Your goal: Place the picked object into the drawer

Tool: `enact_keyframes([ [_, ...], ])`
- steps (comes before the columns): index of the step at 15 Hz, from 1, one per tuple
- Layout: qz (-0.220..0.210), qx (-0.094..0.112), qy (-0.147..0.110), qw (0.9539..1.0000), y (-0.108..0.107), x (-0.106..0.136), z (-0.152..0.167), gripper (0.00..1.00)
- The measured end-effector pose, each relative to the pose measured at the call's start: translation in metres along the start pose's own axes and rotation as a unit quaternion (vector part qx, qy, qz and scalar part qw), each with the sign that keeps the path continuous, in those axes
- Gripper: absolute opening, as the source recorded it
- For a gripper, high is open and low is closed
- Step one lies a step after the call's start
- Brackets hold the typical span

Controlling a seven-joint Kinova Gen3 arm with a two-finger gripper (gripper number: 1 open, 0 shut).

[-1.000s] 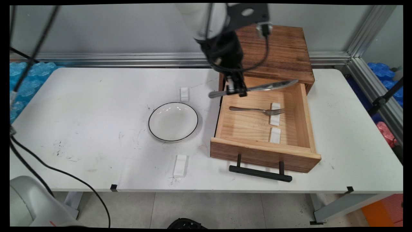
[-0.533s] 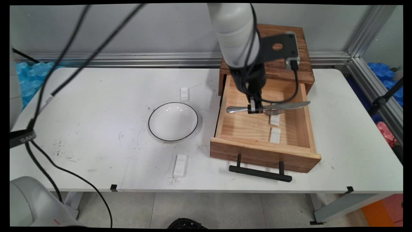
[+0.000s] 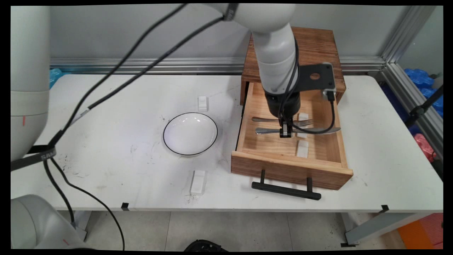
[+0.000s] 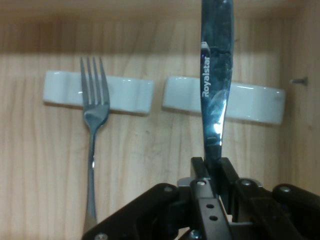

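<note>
Right, starting at the table (image 3: 106,106) front edge: a small white rest (image 3: 198,182) lies on its own there, nothing on it. Just right of it the black drawer handle (image 3: 286,190) sticks out toward the camera, and the wooden drawer (image 3: 290,168) stands pulled wide open. Left of the drawer, approx mid-table, sits the white plate (image 3: 190,134) w/ the dark rim, bare. Inside the drawer, the near rest (image 3: 302,148) has nothing resting on it in the main view, and the hand view puts the knife (image 4: 216,75) blade straight across that same rest (image 4: 250,102). Can't tell if steel touches it or hangs just above. The gripper (image 3: 285,134) points straight down into the drawer, fingers (image 4: 227,172) pinched tight on the knife (image 3: 311,130) near the handle end, no gap showing, blade running out to the drawer's right wall. So the knife is in the grip, level, inside the drawer, not let go. Just beyond it the fork (image 3: 269,119) lies flat and parallel, apart from the knife, tines propped on the far rest (image 3: 303,116). The hand view confirms it: fork (image 4: 92,150) on its rest (image 4: 125,95), free of the gripper (image 4: 212,167). Farther back on the table, a second loose white rest (image 3: 202,103) sits beyond the plate. Last, the dark wooden cabinet (image 3: 318,53) holds the drawer, hard against the rear rail.
</note>
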Motion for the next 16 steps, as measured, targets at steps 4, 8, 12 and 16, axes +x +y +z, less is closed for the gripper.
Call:
enact_keyframes([
  [4,0.006,-0.008,-0.012,0.9999,-0.003,0.003,0.026,0.0],
  [8,0.014,-0.013,-0.022,0.9996,-0.007,0.002,0.045,0.0],
  [12,0.025,-0.019,-0.029,0.9991,-0.009,-0.001,0.059,0.0],
  [16,0.035,-0.023,-0.033,0.9986,-0.01,-0.003,0.068,0.0],
])
